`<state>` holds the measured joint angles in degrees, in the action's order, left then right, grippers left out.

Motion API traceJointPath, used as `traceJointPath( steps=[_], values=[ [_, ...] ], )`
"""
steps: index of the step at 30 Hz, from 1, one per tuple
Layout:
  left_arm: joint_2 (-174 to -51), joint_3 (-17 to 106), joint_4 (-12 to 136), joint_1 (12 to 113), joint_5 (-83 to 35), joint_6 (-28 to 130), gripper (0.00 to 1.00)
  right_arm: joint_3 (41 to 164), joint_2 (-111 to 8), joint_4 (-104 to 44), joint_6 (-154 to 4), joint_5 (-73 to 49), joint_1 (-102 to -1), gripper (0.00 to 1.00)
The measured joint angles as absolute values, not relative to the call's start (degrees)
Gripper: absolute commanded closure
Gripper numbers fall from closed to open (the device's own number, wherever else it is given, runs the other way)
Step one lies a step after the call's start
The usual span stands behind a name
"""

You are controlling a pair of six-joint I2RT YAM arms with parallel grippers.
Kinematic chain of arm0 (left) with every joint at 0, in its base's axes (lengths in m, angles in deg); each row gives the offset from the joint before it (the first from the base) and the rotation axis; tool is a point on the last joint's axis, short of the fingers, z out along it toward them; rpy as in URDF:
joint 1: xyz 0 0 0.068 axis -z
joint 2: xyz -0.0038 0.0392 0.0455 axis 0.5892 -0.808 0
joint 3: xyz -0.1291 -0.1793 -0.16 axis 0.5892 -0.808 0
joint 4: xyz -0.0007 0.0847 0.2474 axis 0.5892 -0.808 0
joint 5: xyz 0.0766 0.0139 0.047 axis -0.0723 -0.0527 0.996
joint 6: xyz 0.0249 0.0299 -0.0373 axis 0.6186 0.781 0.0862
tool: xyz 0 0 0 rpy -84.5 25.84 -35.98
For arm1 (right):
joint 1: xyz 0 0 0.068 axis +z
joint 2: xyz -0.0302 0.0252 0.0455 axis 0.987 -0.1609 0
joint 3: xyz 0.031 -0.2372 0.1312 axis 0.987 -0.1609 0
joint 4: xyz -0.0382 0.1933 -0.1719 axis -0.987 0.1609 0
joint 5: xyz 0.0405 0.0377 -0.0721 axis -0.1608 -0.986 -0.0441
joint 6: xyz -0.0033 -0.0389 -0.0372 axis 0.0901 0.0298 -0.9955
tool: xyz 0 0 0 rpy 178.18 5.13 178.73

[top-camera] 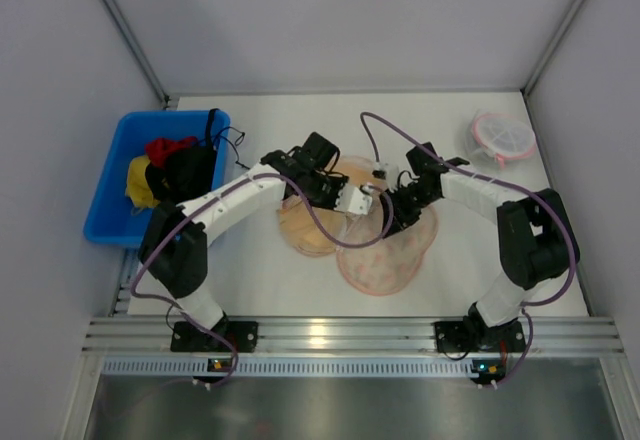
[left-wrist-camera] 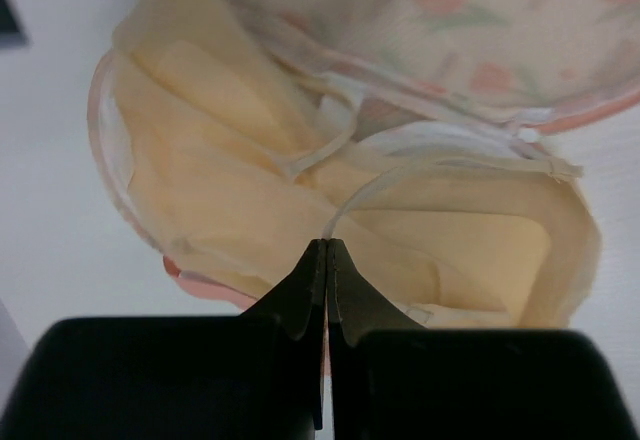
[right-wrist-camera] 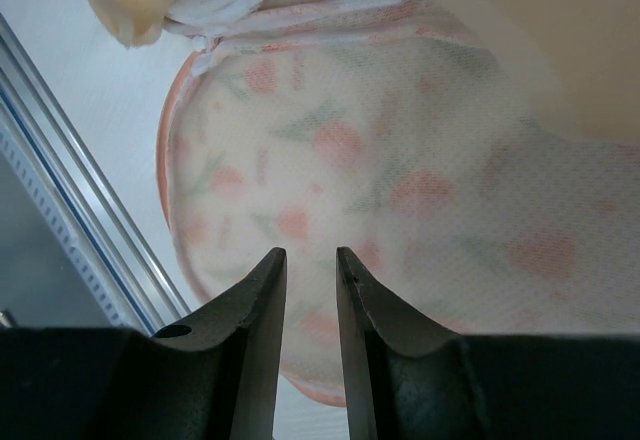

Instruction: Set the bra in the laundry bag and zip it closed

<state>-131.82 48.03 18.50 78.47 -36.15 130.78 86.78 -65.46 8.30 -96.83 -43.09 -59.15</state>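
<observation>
At the centre of the top view, the bra point(top-camera: 308, 228) lies on the table point(top-camera: 260, 280). All of it rests on the opened left half of the laundry bag point(top-camera: 385, 255), which spreads toward the lower right. Both grippers meet over the middle of the bag. The left gripper point(left-wrist-camera: 326, 250) has its jaws pressed tightly together. In its wrist view a thin pale strip point(left-wrist-camera: 420, 165) curves away from the tips to the right, and I cannot tell whether this is a bra strap or the bag's edge. The beige cups lie just beyond the tips, with the patterned pouch at upper right. The right gripper point(right-wrist-camera: 311, 265) hangs over the printed mesh with its jaws slightly parted and nothing between them.
</observation>
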Motion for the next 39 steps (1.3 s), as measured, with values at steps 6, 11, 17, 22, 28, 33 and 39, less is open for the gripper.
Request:
traceJointPath(
  steps=[6,11,17,22,28,33,39],
  values=[
    [-140.7,55.2,24.3,71.1,-36.2,125.4,1.00,85.4,-64.6,8.0,-95.3,-44.0,-59.2,0.72],
    [-143.3,55.8,26.6,70.5,-36.6,122.5,0.94,85.4,-62.7,7.8,-93.5,-44.8,-59.2,0.72],
    [-144.2,55.5,26.9,70.8,-37.1,119.6,0.65,85.4,-58.2,7.2,-91.8,-45.5,-60.9,0.72],
    [-142.2,53.9,27.1,70.8,-39.6,118.8,0.58,86.3,-57.7,7.1,-91.8,-45.4,-63.2,0.72],
    [-136.1,50.6,27.2,73.9,-40.5,123.5,0.62,87.0,-58.2,6.7,-91.8,-45.2,-64.7,0.72],
    [-135.1,46.9,27.2,78.9,-41.2,130.6,0.67,87.8,-59.5,6.7,-91.8,-45.2,-65.5,0.72],
    [-137.3,46.1,26.7,81.0,-40.0,137.4,0.66,88.7,-60.3,6.7,-91.8,-44.9,-66.5,0.72]
  ],
)
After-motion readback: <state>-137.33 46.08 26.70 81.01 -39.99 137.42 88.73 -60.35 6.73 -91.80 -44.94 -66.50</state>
